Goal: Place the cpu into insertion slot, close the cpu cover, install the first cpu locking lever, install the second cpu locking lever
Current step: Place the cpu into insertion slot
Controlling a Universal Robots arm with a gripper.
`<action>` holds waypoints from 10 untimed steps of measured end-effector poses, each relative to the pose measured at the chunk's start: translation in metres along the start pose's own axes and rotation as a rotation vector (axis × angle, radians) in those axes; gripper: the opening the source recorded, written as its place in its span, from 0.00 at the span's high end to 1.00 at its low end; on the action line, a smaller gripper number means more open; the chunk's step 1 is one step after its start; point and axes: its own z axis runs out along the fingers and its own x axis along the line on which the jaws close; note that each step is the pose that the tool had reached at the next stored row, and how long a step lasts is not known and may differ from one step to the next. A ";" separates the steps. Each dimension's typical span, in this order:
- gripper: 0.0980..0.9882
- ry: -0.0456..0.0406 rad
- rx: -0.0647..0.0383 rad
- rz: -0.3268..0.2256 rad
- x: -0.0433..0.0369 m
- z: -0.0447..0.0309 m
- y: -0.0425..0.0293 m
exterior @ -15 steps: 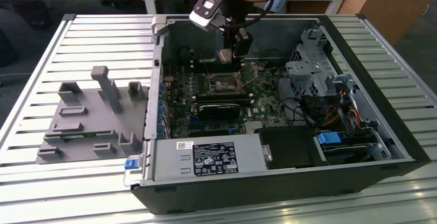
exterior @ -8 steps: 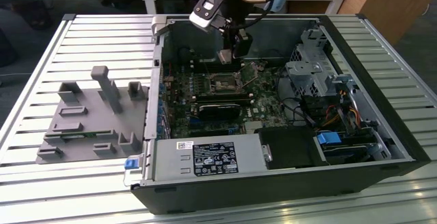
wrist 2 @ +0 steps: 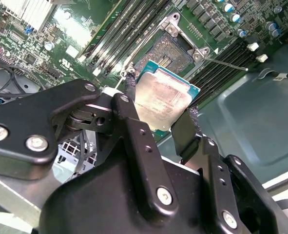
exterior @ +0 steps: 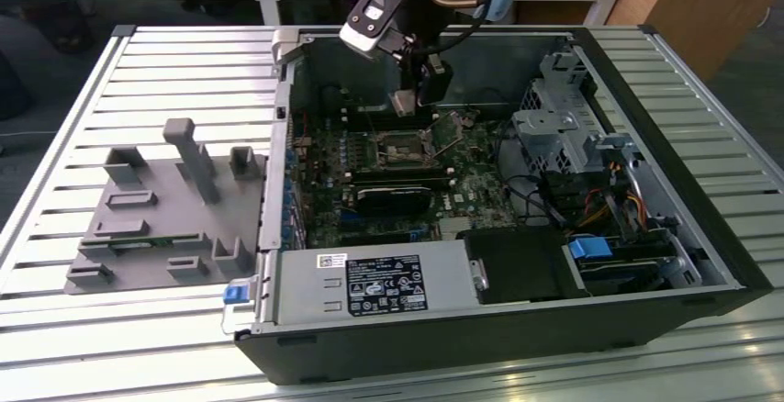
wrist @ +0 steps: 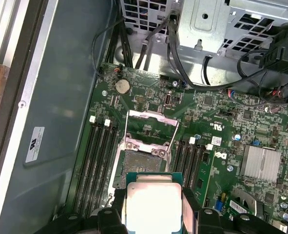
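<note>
cpu (wrist: 153, 204) in hand (wrist 2: 159, 108), above the open socket (wrist: 144, 161)

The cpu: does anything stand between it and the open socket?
Nothing visible does. The flat silver-tan square cpu, held by the black gripper, hangs close to the bare socket; the silvery cover frame is swung back.

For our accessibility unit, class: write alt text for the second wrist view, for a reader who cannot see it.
The tool grips the cpu by two opposite edges, holding it off the green motherboard near the open, empty socket.
</note>
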 end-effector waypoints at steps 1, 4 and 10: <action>0.50 0.0001 0.000 0.000 0.0000 0.0003 0.0000; 0.50 0.0001 0.000 0.000 0.0000 0.0011 -0.0001; 0.50 0.0003 0.001 0.000 0.0000 0.0026 -0.0002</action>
